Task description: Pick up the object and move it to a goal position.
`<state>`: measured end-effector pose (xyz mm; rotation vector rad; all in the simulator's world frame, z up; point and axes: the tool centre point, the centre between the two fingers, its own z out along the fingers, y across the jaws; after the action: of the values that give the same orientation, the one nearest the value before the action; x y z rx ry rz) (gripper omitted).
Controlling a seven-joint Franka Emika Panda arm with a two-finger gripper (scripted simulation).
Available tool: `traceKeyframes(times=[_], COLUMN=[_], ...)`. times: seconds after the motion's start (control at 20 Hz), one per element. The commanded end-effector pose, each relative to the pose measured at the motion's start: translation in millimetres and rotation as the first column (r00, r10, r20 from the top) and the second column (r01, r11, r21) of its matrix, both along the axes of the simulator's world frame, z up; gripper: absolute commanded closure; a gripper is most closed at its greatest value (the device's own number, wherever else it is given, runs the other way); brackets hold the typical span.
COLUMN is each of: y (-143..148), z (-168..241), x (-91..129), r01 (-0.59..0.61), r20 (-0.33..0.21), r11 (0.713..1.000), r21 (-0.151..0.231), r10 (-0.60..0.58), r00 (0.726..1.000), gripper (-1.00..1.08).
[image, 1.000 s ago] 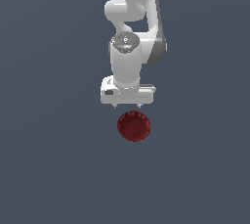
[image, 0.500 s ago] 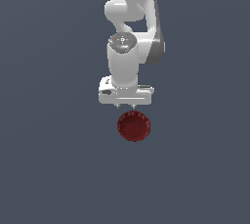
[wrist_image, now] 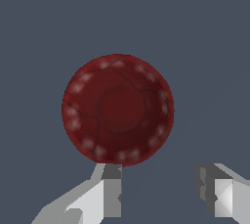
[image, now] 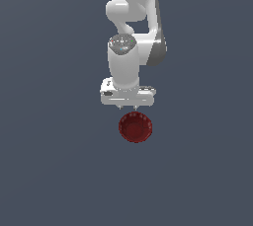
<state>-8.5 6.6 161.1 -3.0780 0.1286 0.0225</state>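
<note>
The object is a small dark red glossy bowl [image: 135, 127] with a scalloped rim, lying on the flat grey floor. In the wrist view the bowl [wrist_image: 118, 109] shows from above, open side up. My gripper [image: 127, 107] hangs just behind the bowl in the exterior view, above the floor. In the wrist view the gripper [wrist_image: 161, 189] is open and empty, with one of its two fingers [wrist_image: 112, 191] close to the bowl's rim and the bowl outside the gap between them.
A plain grey floor [image: 49, 170] spreads all around. The white arm [image: 133, 18] rises behind the gripper.
The gripper has stayed in nearly the same place, with only a slight twist of the wrist. The bowl has not moved.
</note>
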Motion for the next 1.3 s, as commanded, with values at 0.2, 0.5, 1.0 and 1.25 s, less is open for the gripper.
traceKeyframes(times=[0.2, 0.5, 1.0, 1.25], y=[6.5, 14.1, 20.9, 20.5], z=[-8.0, -19.1, -39.3, -49.4], x=[-2.4, -5.7, -13.1, -18.2], r01=[0.077, 0.198, 0.439, 0.554], r20=[0.003, -0.002, -0.051, -0.09], r11=[0.995, 0.969, 0.851, 0.761], r21=[0.063, 0.15, 0.289, 0.337], r10=[-0.078, -0.2, -0.444, -0.56], r00=[0.997, 0.98, 0.894, 0.824], gripper=[-0.2, -0.2, -0.2, -0.2])
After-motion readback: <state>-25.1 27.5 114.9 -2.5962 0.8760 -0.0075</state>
